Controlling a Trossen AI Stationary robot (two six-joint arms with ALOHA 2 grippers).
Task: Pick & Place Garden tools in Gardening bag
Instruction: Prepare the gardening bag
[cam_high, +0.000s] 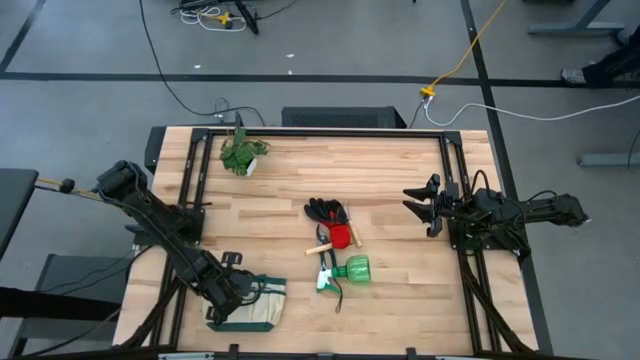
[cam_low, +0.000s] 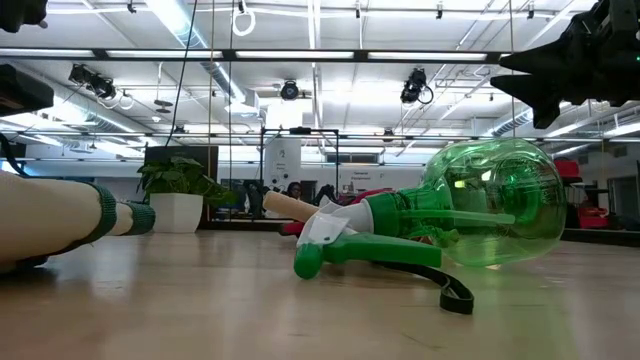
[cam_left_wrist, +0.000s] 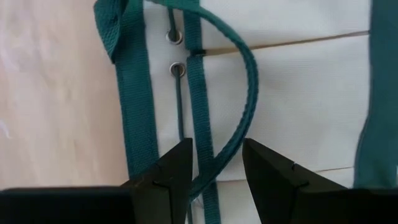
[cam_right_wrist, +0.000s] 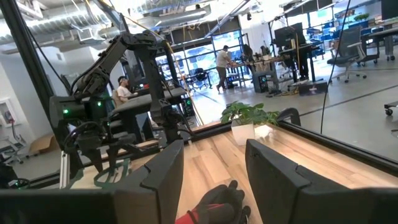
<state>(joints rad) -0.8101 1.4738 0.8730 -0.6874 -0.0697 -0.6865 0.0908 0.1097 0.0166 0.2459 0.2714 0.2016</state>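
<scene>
The beige gardening bag (cam_high: 252, 306) with green trim lies on its side at the table's near left. My left gripper (cam_left_wrist: 214, 163) points down over it, open. Its fingers stand on either side of a green loop handle (cam_left_wrist: 246, 93); I cannot tell if they touch it. At mid-table lie the garden tools: black gloves (cam_high: 328, 211), tools with wooden handles (cam_high: 338, 238), and a green spray bottle (cam_high: 352, 269) on its side with its white trigger (cam_low: 325, 225). My right gripper (cam_high: 420, 205) waits open at the table's right, held level above the top.
A small potted plant (cam_high: 242, 153) stands at the far left of the table. Black rails (cam_high: 330, 131) frame the wooden top. Bare wood lies between the bag and the tools. People and desks show in the room beyond.
</scene>
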